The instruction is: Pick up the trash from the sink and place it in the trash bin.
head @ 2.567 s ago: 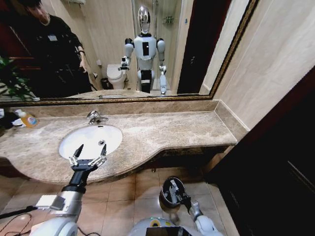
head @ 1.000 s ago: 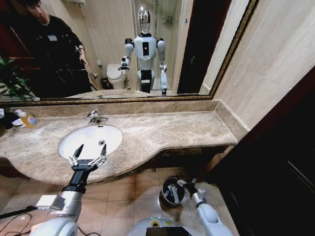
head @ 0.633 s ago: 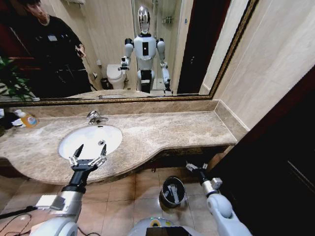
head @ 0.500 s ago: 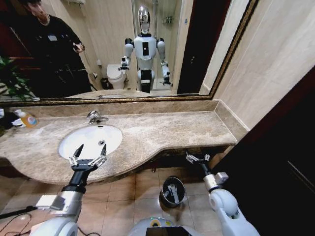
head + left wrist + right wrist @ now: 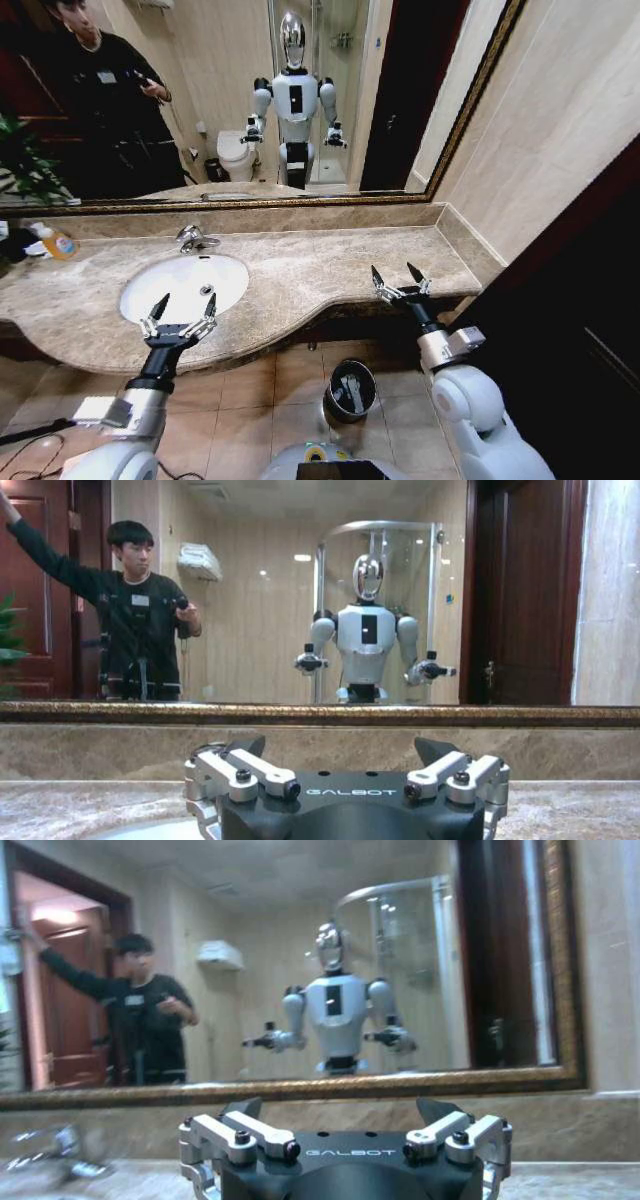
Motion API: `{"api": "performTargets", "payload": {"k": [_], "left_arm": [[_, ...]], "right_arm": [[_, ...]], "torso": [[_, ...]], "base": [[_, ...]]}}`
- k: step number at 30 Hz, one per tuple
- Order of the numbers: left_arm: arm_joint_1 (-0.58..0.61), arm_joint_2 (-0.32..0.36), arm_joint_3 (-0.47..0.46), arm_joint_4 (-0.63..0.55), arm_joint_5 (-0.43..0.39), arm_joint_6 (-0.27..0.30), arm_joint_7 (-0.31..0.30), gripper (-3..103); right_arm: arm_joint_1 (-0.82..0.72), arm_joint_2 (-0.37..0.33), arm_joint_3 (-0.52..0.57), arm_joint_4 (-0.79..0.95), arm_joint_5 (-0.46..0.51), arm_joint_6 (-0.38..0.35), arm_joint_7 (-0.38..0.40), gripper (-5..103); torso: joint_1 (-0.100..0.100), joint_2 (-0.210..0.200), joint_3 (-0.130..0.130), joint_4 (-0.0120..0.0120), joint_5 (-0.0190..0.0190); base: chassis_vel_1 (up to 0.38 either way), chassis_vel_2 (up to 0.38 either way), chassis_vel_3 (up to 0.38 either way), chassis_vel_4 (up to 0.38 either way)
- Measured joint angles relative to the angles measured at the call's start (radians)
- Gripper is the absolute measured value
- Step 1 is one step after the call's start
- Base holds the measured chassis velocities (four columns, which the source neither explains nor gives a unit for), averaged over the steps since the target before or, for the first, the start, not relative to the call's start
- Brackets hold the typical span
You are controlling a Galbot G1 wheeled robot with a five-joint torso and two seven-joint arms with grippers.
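I hold both claws spread and empty, left claw at the oval white sink's front rim, right claw at the marble surface's front edge, round black metal-rimmed trash bin on the tiled floor holding pale trash.

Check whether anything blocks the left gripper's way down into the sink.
Nothing visible does. The left gripper hangs open at the near rim of the sink, with bare white basin beyond it. The faucet stands at the far side, clear of that path.
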Motion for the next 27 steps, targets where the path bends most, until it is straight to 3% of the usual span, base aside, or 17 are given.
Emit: {"api": "performTargets", "payload": {"k": [3,9,18,27], "left_arm": [[0.000,0.000,0.000,0.000,0.000,0.000,0.000,100],[0.000,0.000,0.000,0.000,0.000,0.000,0.000,100],[0.000,0.000,0.000,0.000,0.000,0.000,0.000,100],[0.000,0.000,0.000,0.000,0.000,0.000,0.000,100]], "right_arm": [[-0.025,-0.010,0.005,-0.033,-0.012,0.055,-0.048,100],[-0.073,-0.018,0.024,-0.031,-0.008,0.064,-0.053,100],[-0.119,0.028,0.067,0.026,-0.021,-0.039,0.076,100],[-0.119,0.076,0.075,0.001,-0.048,0.010,0.070,100]], "torso": [[0.000,0.000,0.000,0.0000,0.0002],[0.000,0.000,0.000,0.0000,0.0001],[0.000,0.000,0.000,0.0000,0.0000],[0.000,0.000,0.000,0.0000,0.0000]], "base": [[0.000,0.000,0.000,0.000],[0.000,0.000,0.000,0.000],[0.000,0.000,0.000,0.000],[0.000,0.000,0.000,0.000]]}}
